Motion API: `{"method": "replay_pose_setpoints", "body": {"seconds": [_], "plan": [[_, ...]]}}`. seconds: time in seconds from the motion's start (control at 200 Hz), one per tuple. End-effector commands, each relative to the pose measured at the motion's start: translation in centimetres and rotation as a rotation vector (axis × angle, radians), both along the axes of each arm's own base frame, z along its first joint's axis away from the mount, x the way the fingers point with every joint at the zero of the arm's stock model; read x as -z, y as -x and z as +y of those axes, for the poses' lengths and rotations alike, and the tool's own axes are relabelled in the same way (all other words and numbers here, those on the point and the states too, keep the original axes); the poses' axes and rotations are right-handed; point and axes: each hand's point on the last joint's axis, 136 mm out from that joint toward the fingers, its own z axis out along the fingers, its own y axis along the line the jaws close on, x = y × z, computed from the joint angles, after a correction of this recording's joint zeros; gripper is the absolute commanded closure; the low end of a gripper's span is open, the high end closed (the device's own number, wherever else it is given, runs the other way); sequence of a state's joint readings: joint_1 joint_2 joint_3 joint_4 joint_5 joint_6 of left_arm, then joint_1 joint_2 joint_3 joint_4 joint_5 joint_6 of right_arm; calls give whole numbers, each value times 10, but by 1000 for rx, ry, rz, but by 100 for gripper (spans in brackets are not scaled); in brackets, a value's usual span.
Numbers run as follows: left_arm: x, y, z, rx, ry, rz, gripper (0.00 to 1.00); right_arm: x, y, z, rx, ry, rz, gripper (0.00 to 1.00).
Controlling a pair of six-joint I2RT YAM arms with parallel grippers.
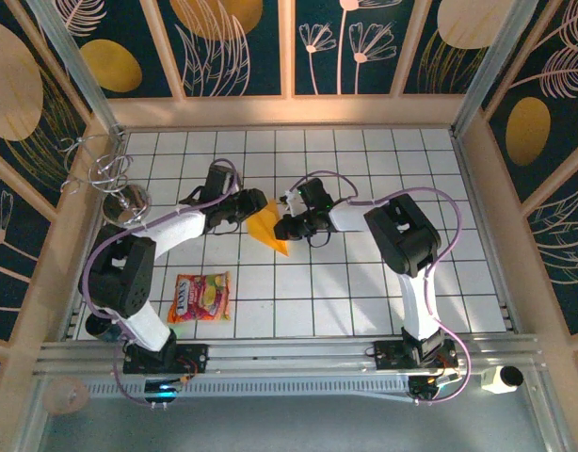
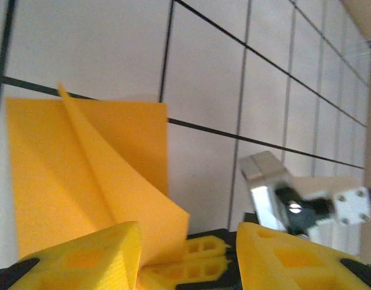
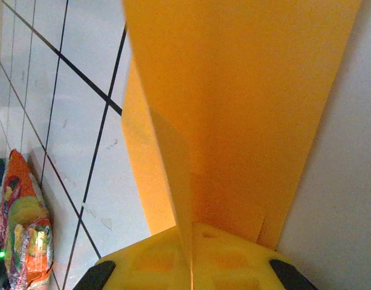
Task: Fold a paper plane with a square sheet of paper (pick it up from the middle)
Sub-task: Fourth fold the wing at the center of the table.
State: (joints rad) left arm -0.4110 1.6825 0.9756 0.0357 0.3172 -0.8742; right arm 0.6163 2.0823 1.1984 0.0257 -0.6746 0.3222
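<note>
**Orange-yellow sheet: pinched in the right claw, left claw spread beside it**

Orange-yellow paper is the item under inspection. You will find the square sheet of paper point(image 1: 267, 229) near the middle of the white tiled table point(image 1: 364, 301). It is partly folded, with one tip toward the near edge, and it sits between your two claws.

Right gripper point(image 1: 285, 227): pressed together. In your right wrist view the yellow pads point(image 3: 234, 263) meet with no gap. A raised fold of the sheet runs straight down into the seam between them. The sheet is pinched there and fans out away from the claw, above the tiles.

Left gripper point(image 1: 244, 209): spread. In your left wrist view its two yellow fingers point(image 2: 83, 260) stand well apart. The sheet's near corner drops behind the finger on that view's left side. You cannot tell whether it touches that finger. One flap stands up along a diagonal crease, and the part beside it lies close to the tiles.

From above, the left claw is at the sheet's left side and the right claw at its right side.

Other items: a red-and-yellow snack packet point(image 1: 201, 297) lies flat near the left arm's base, well apart from the sheet. A grey-and-white piece of hardware point(image 2: 294, 199) shows beyond the left fingers. You cannot identify it from that view.
</note>
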Motion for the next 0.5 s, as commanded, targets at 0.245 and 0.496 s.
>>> {"method": "replay_pose_setpoints", "body": {"seconds": [0.245,0.496], "plan": [[27,15,-28,101,179,81,64,20,11,-6,-17,1,133,92],[34,11,-36,110,216,110,66,23,11,-6,-21,12,146,91]]}}
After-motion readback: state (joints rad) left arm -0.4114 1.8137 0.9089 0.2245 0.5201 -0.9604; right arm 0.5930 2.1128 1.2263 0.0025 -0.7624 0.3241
